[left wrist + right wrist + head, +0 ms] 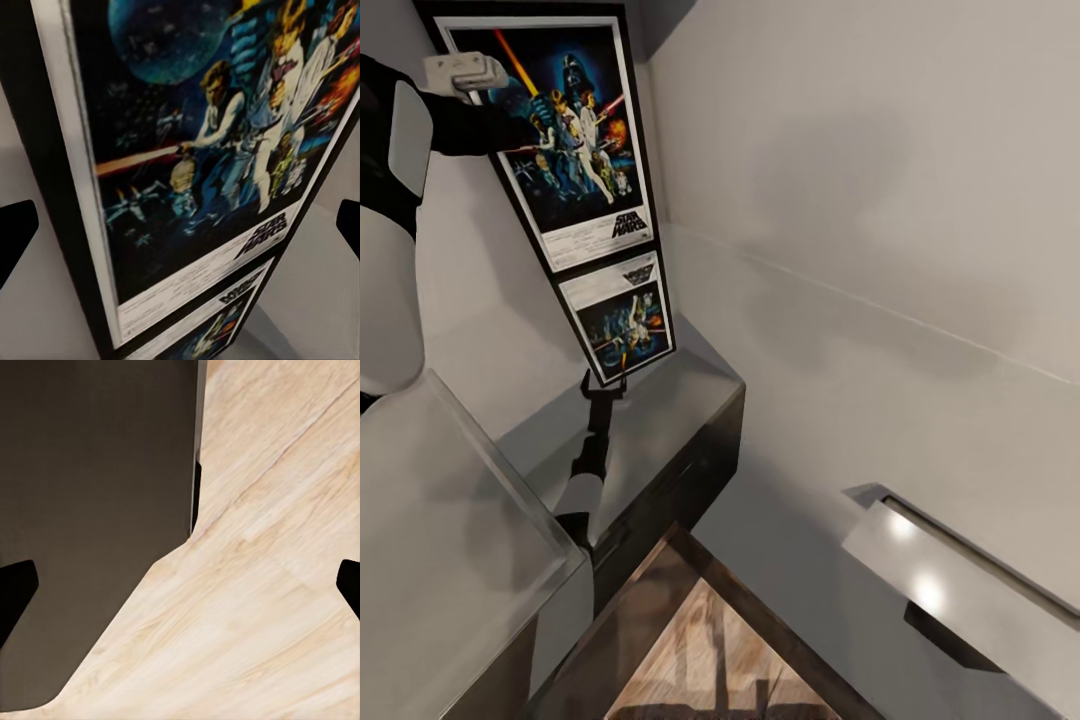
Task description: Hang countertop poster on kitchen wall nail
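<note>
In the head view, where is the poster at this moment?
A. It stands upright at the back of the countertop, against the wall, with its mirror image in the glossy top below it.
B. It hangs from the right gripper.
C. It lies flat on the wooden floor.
A: the poster stands upright on the kitchen countertop, whose glossy surface mirrors it below.

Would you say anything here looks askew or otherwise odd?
Yes. The poster stands on the kitchen countertop upright against the wall, and the glossy slab mirrors it below, so it seems doubled. The left gripper is up in front of it.
</note>
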Tool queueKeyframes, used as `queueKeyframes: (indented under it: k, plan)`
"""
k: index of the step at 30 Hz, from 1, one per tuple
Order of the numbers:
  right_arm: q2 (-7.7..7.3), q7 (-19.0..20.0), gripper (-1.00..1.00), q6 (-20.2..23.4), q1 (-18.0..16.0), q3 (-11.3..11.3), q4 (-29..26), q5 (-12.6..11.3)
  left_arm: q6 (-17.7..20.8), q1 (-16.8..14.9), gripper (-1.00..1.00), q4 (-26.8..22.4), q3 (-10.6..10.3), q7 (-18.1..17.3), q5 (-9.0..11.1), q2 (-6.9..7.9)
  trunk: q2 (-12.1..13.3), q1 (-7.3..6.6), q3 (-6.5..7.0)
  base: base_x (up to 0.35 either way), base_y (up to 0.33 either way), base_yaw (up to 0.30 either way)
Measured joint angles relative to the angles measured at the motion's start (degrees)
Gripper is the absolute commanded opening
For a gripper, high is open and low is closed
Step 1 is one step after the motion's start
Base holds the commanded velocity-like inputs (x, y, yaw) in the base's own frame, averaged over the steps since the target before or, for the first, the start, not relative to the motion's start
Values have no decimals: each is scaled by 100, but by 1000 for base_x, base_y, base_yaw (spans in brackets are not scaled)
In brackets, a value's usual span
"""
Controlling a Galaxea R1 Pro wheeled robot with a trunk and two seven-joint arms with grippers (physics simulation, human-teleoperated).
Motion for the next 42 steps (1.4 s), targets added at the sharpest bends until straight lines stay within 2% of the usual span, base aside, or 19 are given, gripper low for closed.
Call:
queueKeyframes:
  k: [22, 42]
  plan:
    - [0, 0, 100, -7, 0, -1, 0, 0, -9, -27, 100, -98, 1, -1, -10, 0, 0, 0, -150, 0, 0, 0]
    - [0, 0, 100, -4, 0, -8, 0, 0, -11, -24, 100, -176, 10, 0, -17, 22, 0, 0, -176, 0, 0, 49]
